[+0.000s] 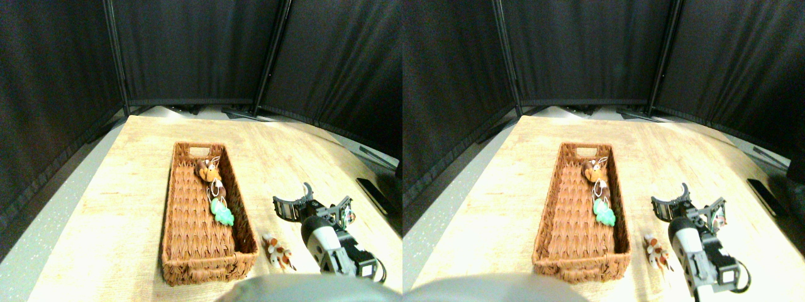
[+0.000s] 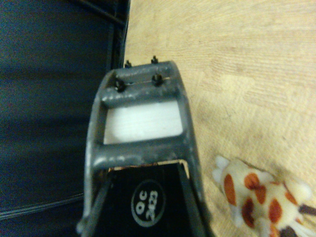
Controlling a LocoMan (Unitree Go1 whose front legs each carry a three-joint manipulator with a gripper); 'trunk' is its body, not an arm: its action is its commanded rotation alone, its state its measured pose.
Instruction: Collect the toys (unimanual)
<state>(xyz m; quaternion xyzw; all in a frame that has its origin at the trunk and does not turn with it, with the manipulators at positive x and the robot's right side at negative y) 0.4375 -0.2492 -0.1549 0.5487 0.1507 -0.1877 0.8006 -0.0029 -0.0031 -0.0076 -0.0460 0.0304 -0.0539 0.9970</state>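
Centrally on the pale wooden desk [image 1: 126, 189] lies a long brown wicker basket [image 1: 204, 267], its long axis running away from the camera, with a handle slot in its far end wall. Three plush toys lie inside along the basket's right wall: a brown toy [image 1: 207, 170] nearest the far end, a small pale one with string loops [image 1: 217, 189] just behind it, too small to identify, and a green toy [image 1: 222, 212] about midway along the wall. An orange-and-white spotted toy [image 1: 277, 250] lies on the desk just outside the basket's near right corner; in the wrist view the same toy [image 2: 256, 197] appears beside the dark jaw frame, apart from it.

Right manipulator: the arm enters to the right of the basket and extends forward over the desk, its grey-and-white wrist housing low above the surface. The end effector [image 1: 312, 200] is spread wide, its two dark jaws splayed apart and holding nothing, positioned beyond the spotted toy and to the right of the basket's mid-length. A small reddish-brown object [image 1: 349, 217] shows just at the outer jaw, farther from the basket; its identity cannot be told.

Black curtain panels [image 1: 188, 50] enclose the desk beyond the basket's far end.
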